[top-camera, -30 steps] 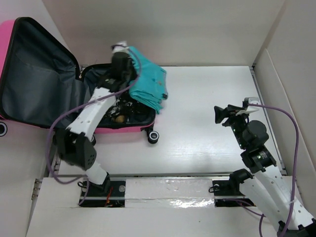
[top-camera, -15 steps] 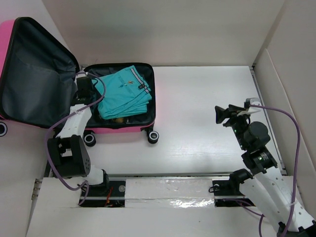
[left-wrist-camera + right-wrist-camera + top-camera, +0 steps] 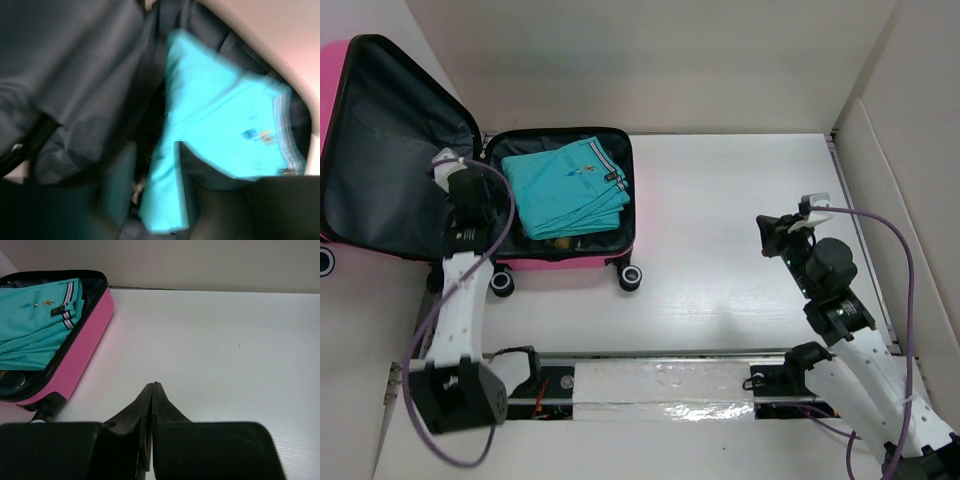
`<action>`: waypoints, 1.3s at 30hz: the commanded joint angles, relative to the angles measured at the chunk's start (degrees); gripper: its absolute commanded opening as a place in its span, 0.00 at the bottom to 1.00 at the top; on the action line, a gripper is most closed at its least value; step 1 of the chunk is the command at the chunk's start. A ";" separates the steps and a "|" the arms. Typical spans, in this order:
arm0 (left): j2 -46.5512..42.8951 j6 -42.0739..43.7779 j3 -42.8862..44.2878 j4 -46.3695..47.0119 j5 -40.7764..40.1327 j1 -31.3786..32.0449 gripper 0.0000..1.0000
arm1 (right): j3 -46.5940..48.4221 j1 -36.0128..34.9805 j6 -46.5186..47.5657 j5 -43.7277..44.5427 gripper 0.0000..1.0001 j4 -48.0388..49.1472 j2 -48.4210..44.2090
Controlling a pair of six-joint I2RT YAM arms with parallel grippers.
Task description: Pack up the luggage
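– White tabletop (image 3: 740, 240) is bearing the luggage (image 3: 570, 263) at its far left, lying open with its lid leaning on the side wall (image 3: 350, 20). Which step is running?
– Loading, I'd judge. 1 folded teal polo shirt (image 3: 565, 185) is lying in the base half. The left gripper (image 3: 444, 164) is hanging near the hinge, and its wrist view is blurring, but its jaws are standing partly open.
– And the right gripper (image 3: 151, 390)?
– Waiting well apart, fingers pressing together, holding nothing. Next is probably closing the luggage, calling for a grip on the lid's rim.
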State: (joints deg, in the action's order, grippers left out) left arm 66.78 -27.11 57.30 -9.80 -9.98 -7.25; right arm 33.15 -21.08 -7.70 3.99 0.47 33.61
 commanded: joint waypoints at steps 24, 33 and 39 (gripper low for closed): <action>-16.24 -7.60 2.47 -28.78 -32.65 -15.52 0.05 | 2.71 0.25 2.52 -13.04 0.44 2.26 3.65; -9.40 -9.97 11.50 -31.68 -38.71 -15.52 0.60 | 3.24 -0.28 3.13 -15.77 0.45 2.70 4.63; -2.54 -9.98 17.14 -32.30 -42.14 -15.52 0.51 | 3.24 -0.80 3.40 -13.84 0.45 2.43 5.33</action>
State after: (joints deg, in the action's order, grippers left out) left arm 62.19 -35.51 71.11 -40.75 -48.12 -22.59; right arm 34.02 -21.12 -5.28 -10.48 1.54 38.87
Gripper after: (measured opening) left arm 0.520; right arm 0.451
